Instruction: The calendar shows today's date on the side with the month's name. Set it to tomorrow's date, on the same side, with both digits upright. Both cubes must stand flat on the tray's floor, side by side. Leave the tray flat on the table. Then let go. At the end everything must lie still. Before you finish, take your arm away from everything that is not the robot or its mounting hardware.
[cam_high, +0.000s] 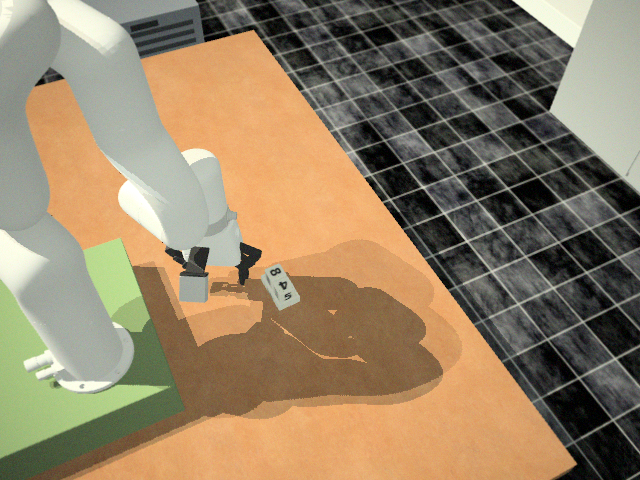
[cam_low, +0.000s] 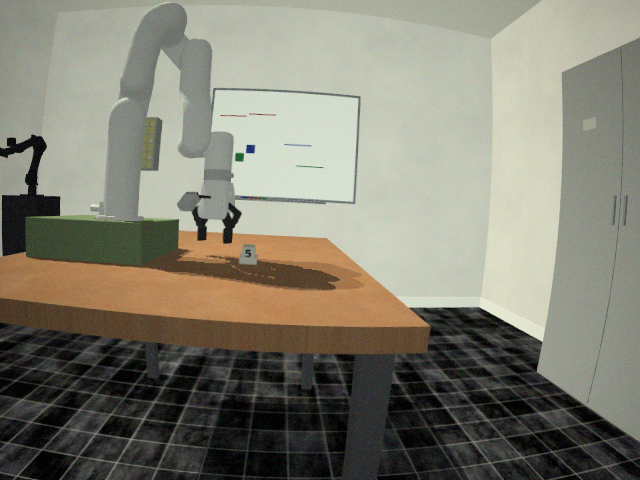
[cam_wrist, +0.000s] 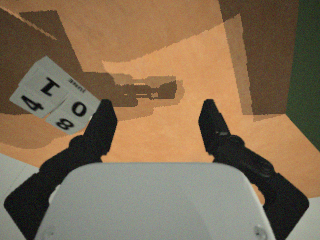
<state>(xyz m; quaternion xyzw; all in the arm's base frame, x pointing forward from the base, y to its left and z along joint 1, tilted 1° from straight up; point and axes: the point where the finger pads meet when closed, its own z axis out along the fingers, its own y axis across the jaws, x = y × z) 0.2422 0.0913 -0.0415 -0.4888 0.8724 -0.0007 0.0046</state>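
The calendar (cam_high: 279, 287) (cam_low: 248, 258) (cam_wrist: 52, 96) is a small pale tray with two number cubes side by side, standing on the orange table (cam_high: 268, 134). In the wrist view the side with the month's name (cam_wrist: 76, 84) shows 1 (cam_wrist: 50, 86) and 0 (cam_wrist: 78, 107). The top faces show 4 (cam_wrist: 31, 104) and 8 (cam_wrist: 64, 122). An end face shows 5 in the exterior view. My gripper (cam_high: 217, 279) (cam_low: 214, 237) (cam_wrist: 157, 110) is open and empty. It hangs a little above the table, beside the calendar on the arm's base side, with one finger close to the cube that shows 0.
The arm stands on a green block (cam_high: 31, 413) (cam_low: 98, 240) (cam_wrist: 306, 60) to the left of the gripper in the exterior view. The table's long edge (cam_high: 413, 242) runs past the calendar on its far side. A grey cabinet (cam_high: 160, 25) stands off the far end of the table.
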